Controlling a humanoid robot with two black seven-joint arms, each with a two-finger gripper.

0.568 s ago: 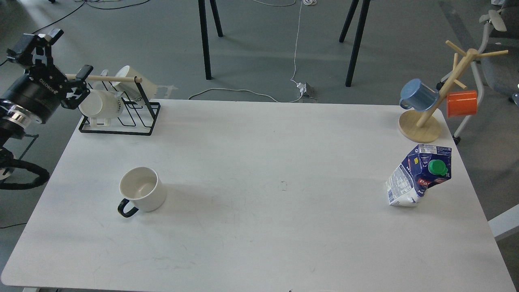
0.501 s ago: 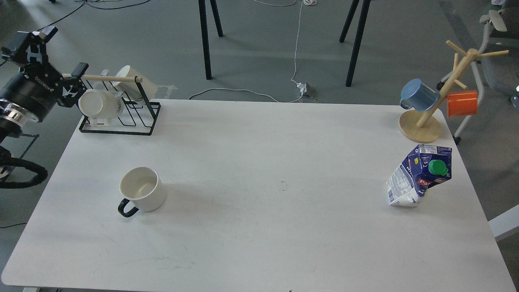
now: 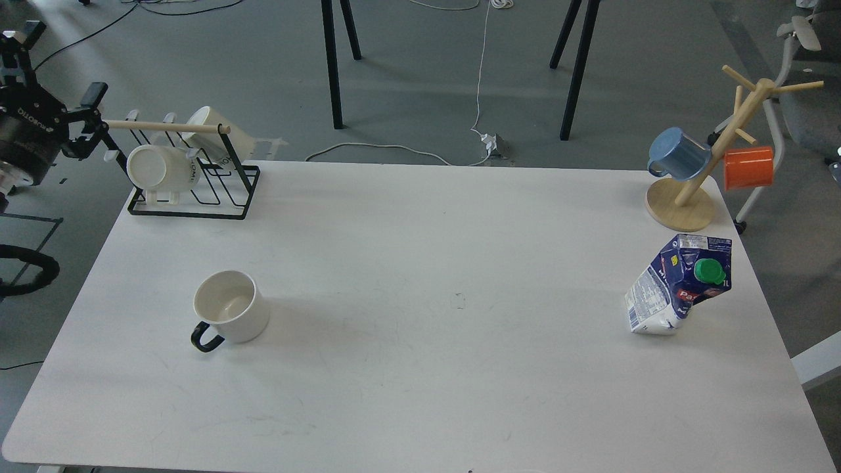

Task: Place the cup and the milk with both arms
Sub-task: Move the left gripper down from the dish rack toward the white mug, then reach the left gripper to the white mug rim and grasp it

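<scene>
A white cup [image 3: 231,314] with a black handle stands upright on the white table [image 3: 433,263], front left. A blue and white milk carton [image 3: 679,285] with a green cap stands upright at the right side of the table. My left gripper [image 3: 62,62] is open and empty, off the table's far left corner, just left of the mug rack and well away from the cup. My right arm and gripper are out of view.
A black wire rack [image 3: 190,197] with a wooden bar holds two white mugs at the back left. A wooden mug tree [image 3: 716,151] with a blue mug [image 3: 677,154] and an orange mug [image 3: 748,167] stands at the back right corner.
</scene>
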